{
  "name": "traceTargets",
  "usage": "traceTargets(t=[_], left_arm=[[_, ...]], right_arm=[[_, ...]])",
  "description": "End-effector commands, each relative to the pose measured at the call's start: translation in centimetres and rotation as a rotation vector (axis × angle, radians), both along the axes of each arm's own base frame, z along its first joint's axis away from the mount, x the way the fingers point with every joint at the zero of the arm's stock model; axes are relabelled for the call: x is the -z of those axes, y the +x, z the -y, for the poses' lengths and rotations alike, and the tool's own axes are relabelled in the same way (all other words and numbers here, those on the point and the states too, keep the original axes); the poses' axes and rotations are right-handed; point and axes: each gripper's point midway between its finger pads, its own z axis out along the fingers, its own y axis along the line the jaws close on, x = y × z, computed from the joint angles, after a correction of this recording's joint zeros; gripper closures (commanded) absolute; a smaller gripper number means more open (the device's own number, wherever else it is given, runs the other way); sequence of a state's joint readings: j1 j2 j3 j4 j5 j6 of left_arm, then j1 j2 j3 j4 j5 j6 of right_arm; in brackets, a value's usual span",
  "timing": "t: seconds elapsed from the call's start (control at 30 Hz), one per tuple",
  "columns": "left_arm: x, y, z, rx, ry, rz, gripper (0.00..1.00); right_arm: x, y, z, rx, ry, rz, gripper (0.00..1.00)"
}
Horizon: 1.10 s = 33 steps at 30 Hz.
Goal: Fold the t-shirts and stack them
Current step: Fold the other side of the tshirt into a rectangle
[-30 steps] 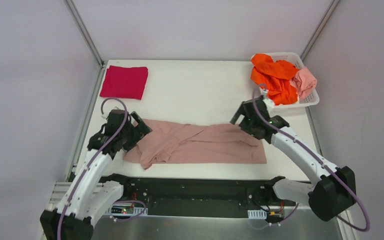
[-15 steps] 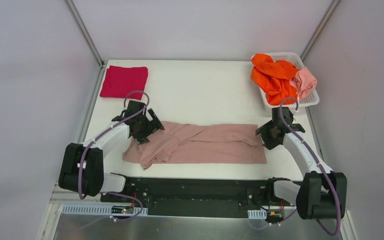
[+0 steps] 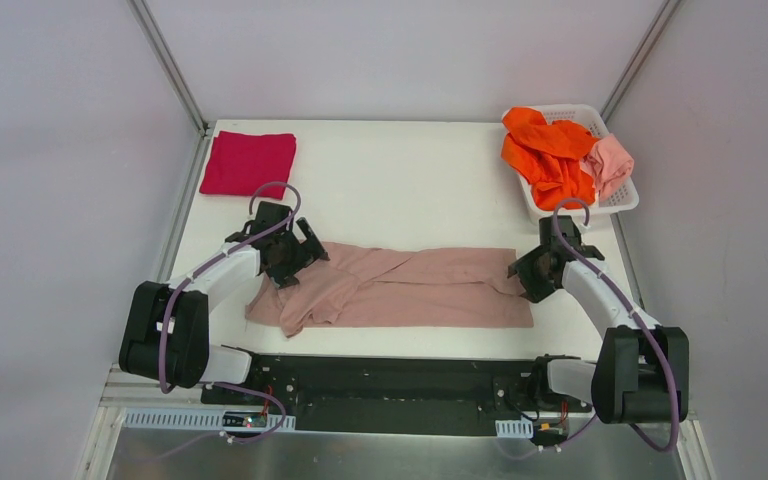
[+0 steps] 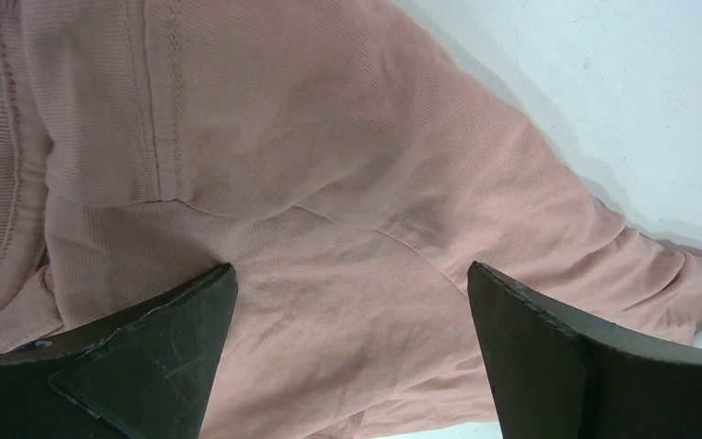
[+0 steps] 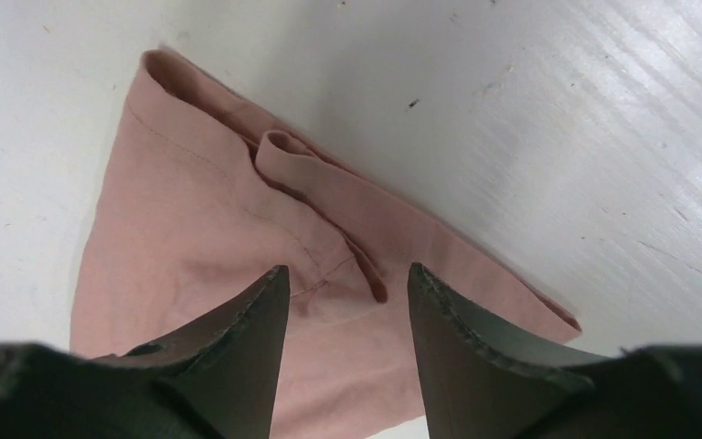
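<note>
Between the left fingers [image 4: 146,366], which stand wide apart, lies nothing but flat cloth: the dusty-pink t-shirt [image 4: 329,165] spreads beneath them, ribbed and creased, with a double row of stitching running up its left part. Neither tip grips a fold. White bench [image 4: 622,82] shows past the cloth's slanting edge at upper right.

The right fingers [image 5: 228,366] stand partly apart with a narrower gap between them. They are set low over the middle of the same t-shirt's right end. A small raised fold of hem runs into the gap, and whether the tips press on it cannot be told. The cloth is not lifted there. Bare bench surrounds that end on the far side.

From above, the dusty-pink t-shirt lies as a long band across the near half of the bench. Its left end is bunched and rumpled, its right end squarer. The left arm reaches in to the far edge of the left end. The right arm reaches to the middle of the right end.

A crimson t-shirt [image 3: 248,163] lies folded into a flat rectangle at the far left corner, well apart from both arms. At the far right corner a white basket [image 3: 615,203] holds a bright orange t-shirt [image 3: 545,150], heaped and spilling over its near rim, with a salmon-pink t-shirt [image 3: 610,162] crumpled beside it at the right.
</note>
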<state>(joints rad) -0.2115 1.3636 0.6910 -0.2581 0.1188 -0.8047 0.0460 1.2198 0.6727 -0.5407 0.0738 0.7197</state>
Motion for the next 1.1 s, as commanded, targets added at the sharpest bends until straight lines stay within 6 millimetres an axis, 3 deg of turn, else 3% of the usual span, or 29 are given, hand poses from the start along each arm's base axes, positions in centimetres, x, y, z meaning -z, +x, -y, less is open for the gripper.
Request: traceTargets(t=[0.0,0.2,0.3,0.43,0.5,0.8,0.87,1.07], left_arm=[[1.7,-0.3,-1.6,-0.009,0.072,-0.024,0.01],[1.8,-0.2,-1.7,-0.009,0.078,-0.03,0.01],[2.0,-0.1,-1.8,-0.015,0.079,-0.034,0.01],[2.1,0.0,-1.8,-0.014,0.08,-0.04,0.01],[2.2,0.0,-2.0,-0.018,0.086,-0.042,0.01],[2.5,-0.1,-3.0,-0.038,0.107,-0.049,0.01],[2.6,-0.2,-3.2,-0.042,0.109,-0.052,0.01],[3.0,-0.3,-3.7,-0.057,0.116,-0.065,0.01]], right_arm=[[-0.1,-0.9,0.5,-0.002,-0.022,-0.015,0.48],[0.0,0.5,-1.9,-0.048,0.104,0.044,0.55],[0.4,0.3,-1.8,-0.051,0.096,0.018,0.58],[-0.2,0.7,-1.4,-0.047,0.071,0.054,0.84],[-0.9,1.1,-0.2,-0.04,0.006,0.065,0.99],[-5.2,3.7,-0.5,-0.189,-0.034,0.196,1.0],[-5.7,3.7,0.2,-0.213,-0.084,0.216,1.0],[-3.0,1.4,2.8,-0.194,-0.207,0.097,1.0]])
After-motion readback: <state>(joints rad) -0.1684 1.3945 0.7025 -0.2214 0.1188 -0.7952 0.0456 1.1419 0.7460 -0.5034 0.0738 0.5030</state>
